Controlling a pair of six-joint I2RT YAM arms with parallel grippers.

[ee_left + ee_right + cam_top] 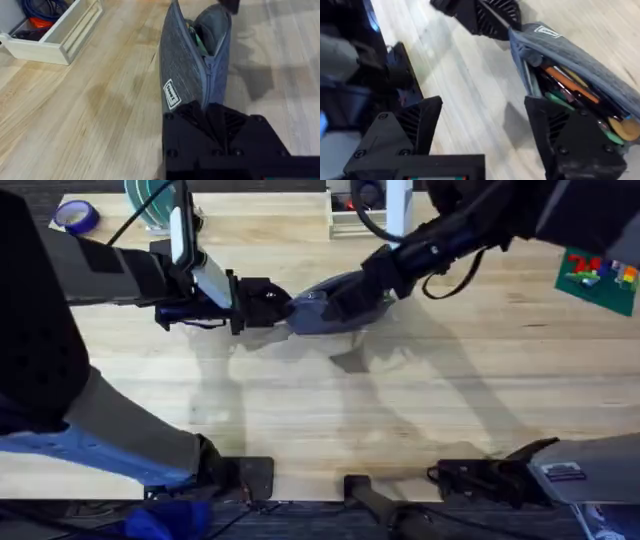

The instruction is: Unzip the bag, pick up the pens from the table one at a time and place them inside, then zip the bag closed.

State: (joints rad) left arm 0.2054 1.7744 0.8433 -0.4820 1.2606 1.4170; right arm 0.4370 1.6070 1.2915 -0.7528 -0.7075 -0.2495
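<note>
The blue-grey bag (325, 310) stands on edge on the table (420, 400), its zipper open at the far end. My left gripper (215, 117) is shut on the bag's near end (187, 75); it sits just left of the bag (272, 305) in the overhead view. From the upper right, my right gripper (368, 283) reaches the bag's other end. It is open (484, 102), with one finger (570, 135) at the bag's gaping mouth. An orange pen (565, 82) lies inside the bag (580, 55) among other coloured items.
A white wooden tray (60, 35) stands on the table beyond the bag's side. A purple tape roll (76, 216) lies at the back left. A green board with coloured bricks (600, 275) sits at the far right.
</note>
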